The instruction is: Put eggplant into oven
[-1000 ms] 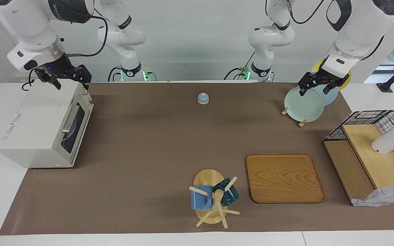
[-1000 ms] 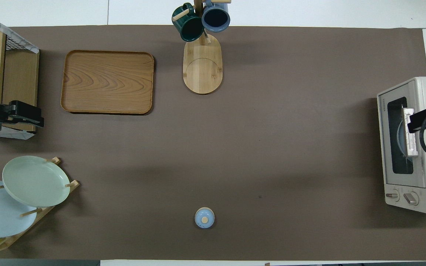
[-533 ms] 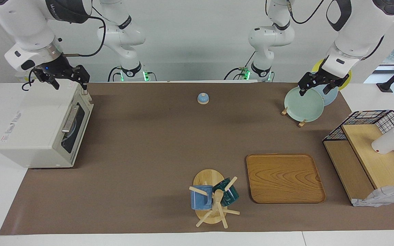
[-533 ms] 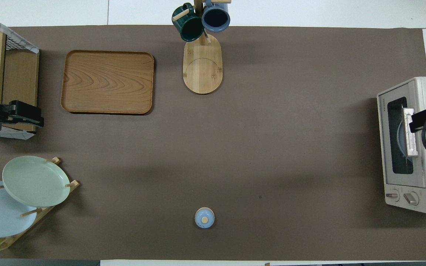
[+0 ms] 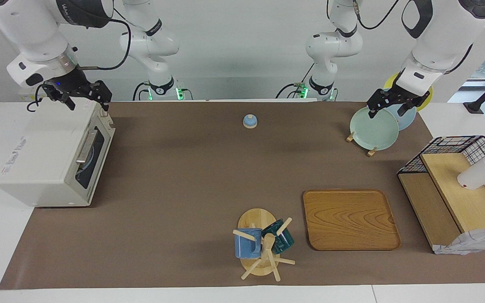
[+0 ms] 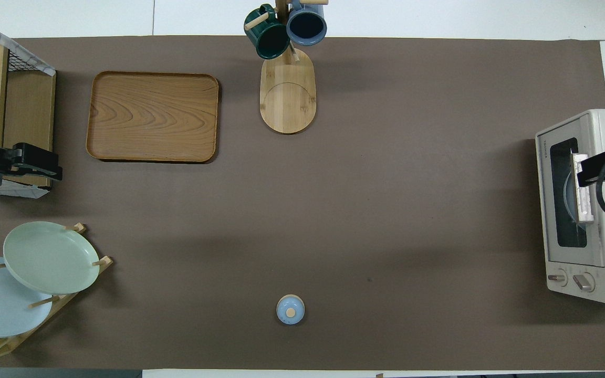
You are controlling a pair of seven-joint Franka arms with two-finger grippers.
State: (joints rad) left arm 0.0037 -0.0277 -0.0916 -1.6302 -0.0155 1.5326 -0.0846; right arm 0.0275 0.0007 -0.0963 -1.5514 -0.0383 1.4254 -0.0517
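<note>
The cream-white oven point(image 5: 49, 147) point(image 6: 575, 205) stands at the right arm's end of the table. Its dark glass door is shut, and the bar handle point(image 5: 83, 147) faces the table's middle. The eggplant is out of view. My right gripper point(image 5: 89, 105) point(image 6: 588, 173) hangs open just above the oven's top, at the corner nearest the robots, with nothing between its fingers. My left gripper point(image 5: 386, 112) point(image 6: 45, 168) waits open and empty over the plate rack at the left arm's end.
A rack of green, blue and yellow plates point(image 5: 374, 128) stands near the robots. A small blue knobbed lid point(image 5: 250, 121) lies mid-table. Farther out are a wooden tray point(image 5: 350, 219), a mug tree point(image 5: 261, 244) and a wire shelf point(image 5: 453, 189) holding a white cup point(image 5: 478, 174).
The right gripper is still above the oven's top. The left arm has not moved.
</note>
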